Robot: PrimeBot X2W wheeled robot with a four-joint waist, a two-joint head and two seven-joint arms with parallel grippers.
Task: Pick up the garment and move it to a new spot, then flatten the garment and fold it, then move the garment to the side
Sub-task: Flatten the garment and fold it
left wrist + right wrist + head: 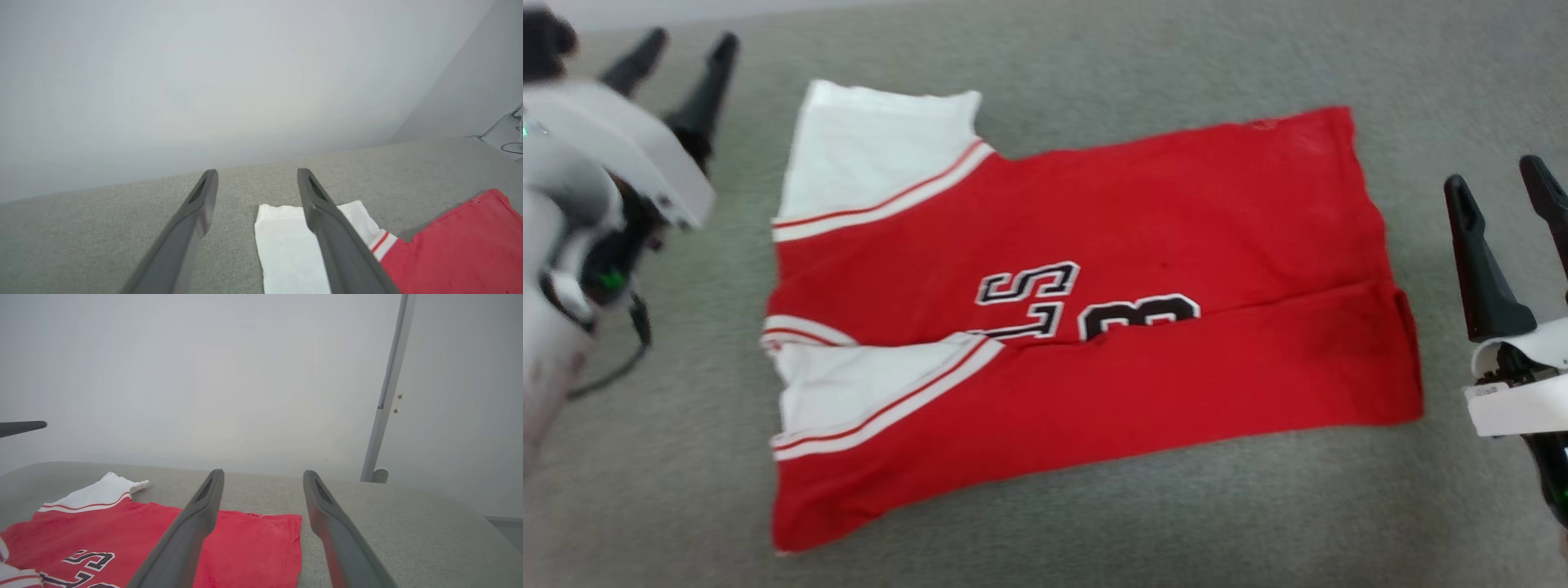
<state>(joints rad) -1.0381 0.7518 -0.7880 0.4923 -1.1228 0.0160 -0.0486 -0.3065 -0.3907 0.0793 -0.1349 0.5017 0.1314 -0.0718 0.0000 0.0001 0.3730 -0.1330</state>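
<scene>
From the head view, the shirt point(1094, 327) lies spread on a grey cloth-covered surface point(1094, 65), collar end toward the robot's left and hem toward its right. Its body is red. The two sleeves are white with red-and-white striped trim. The near long edge is folded up over the front, and the fold covers the lower part of the black, white-outlined lettering point(1029, 298). An "S" can be read; the letter beside it and a digit (perhaps a 3 or an 8) are half hidden. The left claw point(689, 42) is off the shirt beyond the far sleeve, released and holding nothing. The right claw point(1493, 175) stands just past the hem, also spread and empty.

In the left wrist view, the left claw point(257, 173) hangs over the surface point(81, 245) with its fingers parted. One finger crosses in front of the white sleeve point(286, 245). The shirt's point(449, 249) red body shows at the lower right. A pale wall point(204, 81) rises behind, and a dark cable point(512, 145) lies at the right edge.

In the right wrist view, the right claw point(263, 473) is parted above the hem end of the shirt point(253, 543), gripping nothing. The letters point(88, 559) show sideways, "S" clearest. A grey post point(384, 396) stands against the wall, and a finger of the left claw point(20, 427) pokes in from the left edge.
</scene>
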